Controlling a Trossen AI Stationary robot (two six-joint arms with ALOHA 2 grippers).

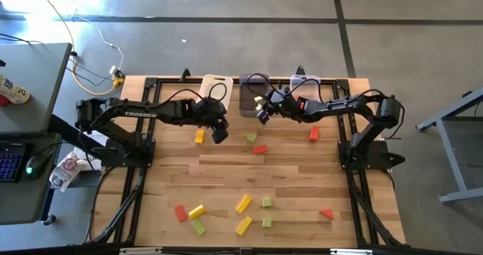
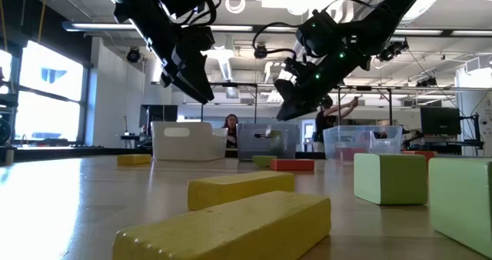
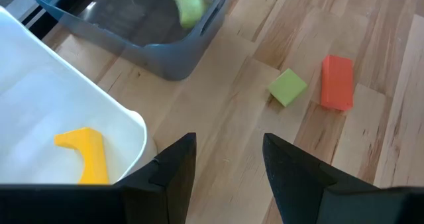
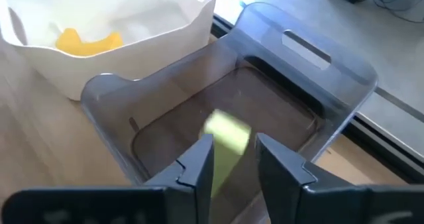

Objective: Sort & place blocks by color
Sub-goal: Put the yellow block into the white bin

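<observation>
Blocks everywhere, and the sort has barely begun: one yellow block (image 4: 87, 42) lies in the white bin (image 1: 216, 84), and a light green block (image 4: 227, 131) is over the grey bin (image 4: 218, 111), blurred between the right gripper's (image 1: 263, 113) parted fingers; whether it is dropping I can't quite tell. Clear bin (image 1: 306, 84) at one o'clock shows something red low down in the low view, but I cannot tell if it is inside. Left gripper (image 1: 219, 132) hangs open and empty just off the white bin, a yellow block (image 1: 199, 136) beside it at nine o'clock. At table centre wait a green block (image 1: 251, 137) and red block (image 1: 259, 149), another red one (image 1: 314, 133) toward three o'clock. Down at six o'clock a scatter of eight or so sits untouched, including a yellow bar (image 1: 243, 203) and a red wedge (image 1: 326, 213). Most of the job, by my reckoning, is ahead.
</observation>
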